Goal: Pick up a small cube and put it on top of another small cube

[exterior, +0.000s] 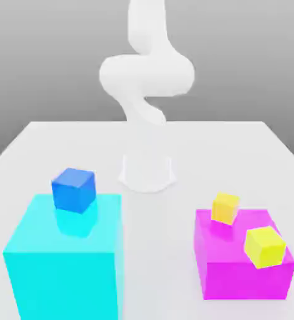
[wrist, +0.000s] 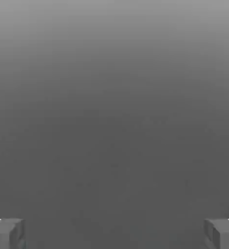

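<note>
Glossy, mirror-like cyan block (exterior: 65, 262) and magenta block (exterior: 243, 265), smooth matt white table (exterior: 224, 150), arm (exterior: 146, 75) perhaps plastic.

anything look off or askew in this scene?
Two small cubes sit askew on the magenta block: the golden cube is turned, the lemon-yellow cube is tilted. The blue cube rests on the cyan block.

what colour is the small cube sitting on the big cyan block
Blue, on the cyan block; the exterior view shows it best.

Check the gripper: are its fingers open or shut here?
Open. In the hand view the gripper has its two fingertips at opposite edges of the frame, a wide gap between them and nothing held.
</note>
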You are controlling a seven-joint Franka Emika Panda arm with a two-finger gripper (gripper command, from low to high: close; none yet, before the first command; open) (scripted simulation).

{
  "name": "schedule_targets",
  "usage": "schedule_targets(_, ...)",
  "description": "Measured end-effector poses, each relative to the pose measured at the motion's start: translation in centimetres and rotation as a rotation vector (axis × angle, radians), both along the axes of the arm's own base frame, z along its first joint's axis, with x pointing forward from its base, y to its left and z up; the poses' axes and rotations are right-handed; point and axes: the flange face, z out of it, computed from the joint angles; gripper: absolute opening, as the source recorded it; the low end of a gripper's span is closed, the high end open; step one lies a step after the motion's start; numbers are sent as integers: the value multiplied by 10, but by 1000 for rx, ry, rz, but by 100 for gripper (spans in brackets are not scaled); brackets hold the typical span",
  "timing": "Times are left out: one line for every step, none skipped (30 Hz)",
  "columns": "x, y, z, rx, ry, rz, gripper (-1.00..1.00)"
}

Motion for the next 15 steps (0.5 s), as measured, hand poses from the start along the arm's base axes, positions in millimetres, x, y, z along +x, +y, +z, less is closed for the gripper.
schedule_targets(10,-19,-25,-16,37,2,0)
schedule_targets(18,-37,-49,-30,73,4,0)
schedule_targets(24,-54,-74,-43,110,7,0)
schedule_targets(27,-71,-99,-55,146,11,0)
schedule_targets(29,-88,-124,-65,181,16,0)
schedule_targets(28,-104,-149,-74,218,22,0)
schedule_targets(26,-119,-174,-82,254,29,0)
schedule_targets(22,-133,-199,-88,290,37,0)
schedule_targets(16,-147,-224,-93,327,45,0)
schedule_targets(8,-160,-248,-97,363,54,0)
schedule_targets(-1,-171,-272,-99,398,64,0)
schedule_targets(-12,-181,-295,-100,433,74,0)
schedule_targets(-24,-191,-317,-100,467,85,0)
schedule_targets(-37,-199,-338,-98,500,96,0)
schedule_targets(-52,-206,-359,-95,533,108,0)
